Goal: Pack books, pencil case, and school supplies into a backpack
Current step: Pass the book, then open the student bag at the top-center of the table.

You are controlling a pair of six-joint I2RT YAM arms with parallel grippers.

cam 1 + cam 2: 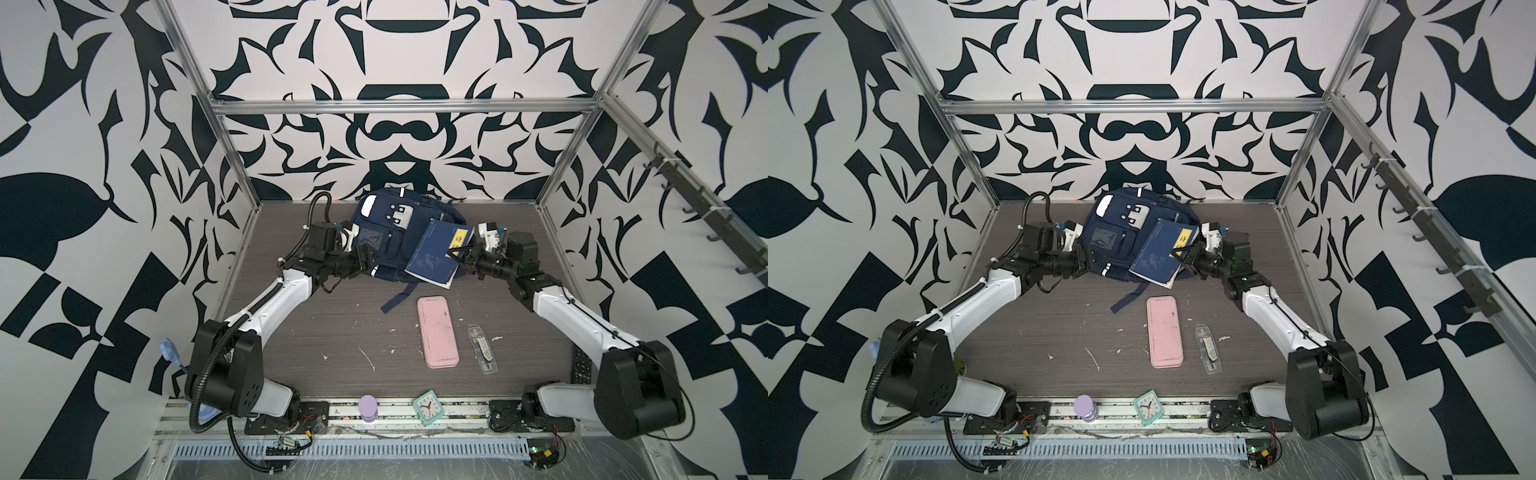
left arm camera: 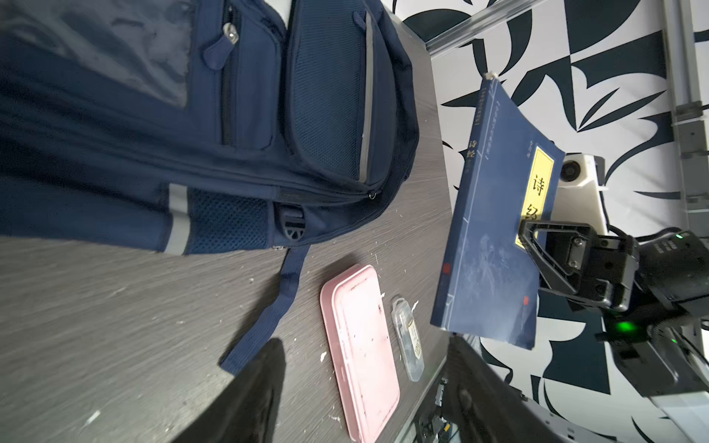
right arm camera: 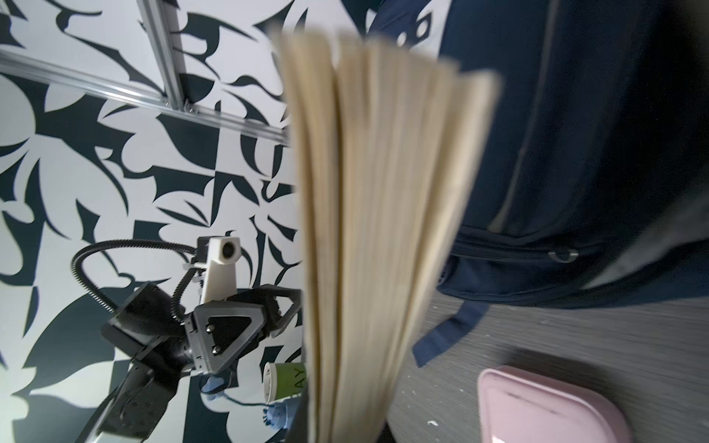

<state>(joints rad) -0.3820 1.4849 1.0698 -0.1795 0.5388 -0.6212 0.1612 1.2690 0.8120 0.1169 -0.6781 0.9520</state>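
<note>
The dark blue book was clamped at its yellow-labelled edge in my right gripper (image 1: 457,249), lifted and tilted, reaching from it over the navy backpack (image 1: 380,239). Across the bag, my left gripper (image 1: 367,261) stood just beside its side, jaws apart, holding nothing. The pink pencil case (image 1: 437,332) and clear supplies packet (image 1: 482,348) lay side by side on the table (image 1: 324,332), on the near side of my right gripper.
</note>
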